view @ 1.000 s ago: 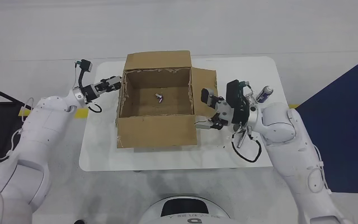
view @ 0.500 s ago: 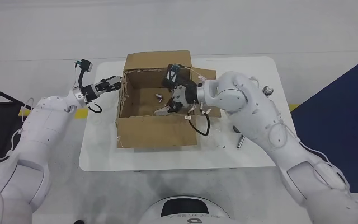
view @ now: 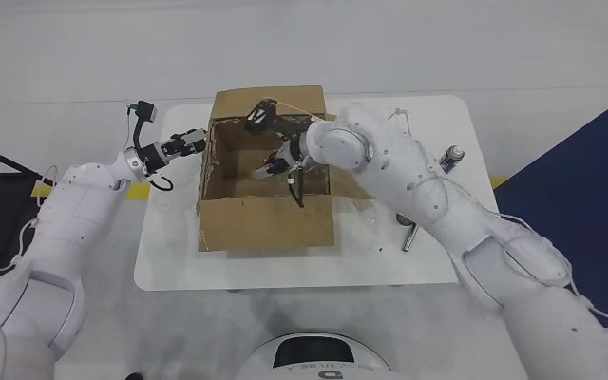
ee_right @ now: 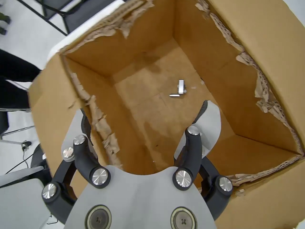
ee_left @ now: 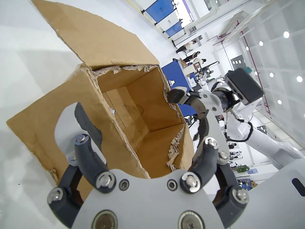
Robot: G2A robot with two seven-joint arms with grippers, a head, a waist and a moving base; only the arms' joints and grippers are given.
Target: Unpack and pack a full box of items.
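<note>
A brown cardboard box [view: 266, 223] with torn rims stands open in the middle of the white table [view: 171, 256]. On its floor lies one small silver metal piece [ee_right: 181, 88]. My right gripper [ee_right: 145, 113] hangs open over the box opening [view: 273, 166], above and short of the piece. One finger is inside the box; the other is in front of a torn wall edge. My left gripper [ee_left: 140, 122] is open at the box's left wall [view: 198, 142], its fingers on either side of the torn rim [ee_left: 107, 110]. The right gripper [ee_left: 181, 96] also shows at the box's far rim.
A dark cylindrical can [view: 450, 157] and a thin dark stick [view: 408, 236] lie on the table right of the box. Box flaps stick out at the back [view: 268, 100] and the right. Bare table lies in front of the box.
My right arm swung from the table right of the box across and over its opening toward the back left. The left arm and the box stayed still.
</note>
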